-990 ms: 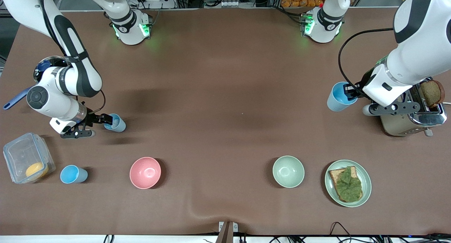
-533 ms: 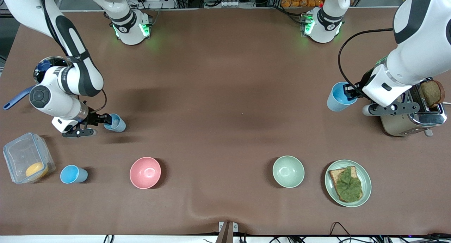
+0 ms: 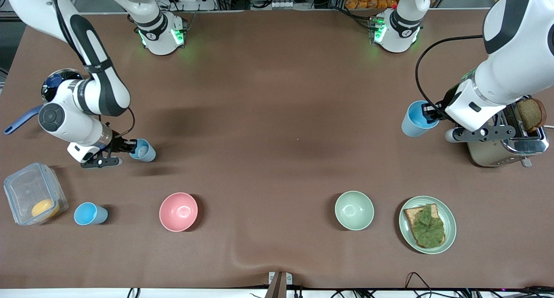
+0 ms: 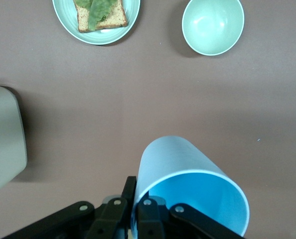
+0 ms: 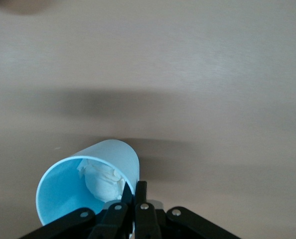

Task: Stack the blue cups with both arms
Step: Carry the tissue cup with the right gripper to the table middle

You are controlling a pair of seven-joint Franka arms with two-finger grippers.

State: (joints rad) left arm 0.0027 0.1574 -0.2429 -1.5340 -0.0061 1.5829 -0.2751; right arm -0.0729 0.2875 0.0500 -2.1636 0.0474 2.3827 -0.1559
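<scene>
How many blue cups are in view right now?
3. One in the left gripper, cup beside the toaster; one in the right gripper; one standing beside the plastic container.

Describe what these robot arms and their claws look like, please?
Both arms are glossy white jointed tubes with black panels, round dark joint caps and black cables; green lights glow at their bases. The left gripper and right gripper are black, with two thin fingers.

No readable text shows anywhere; faint marks on the toaster (image 4: 3, 142) may be print, illegible.
</scene>
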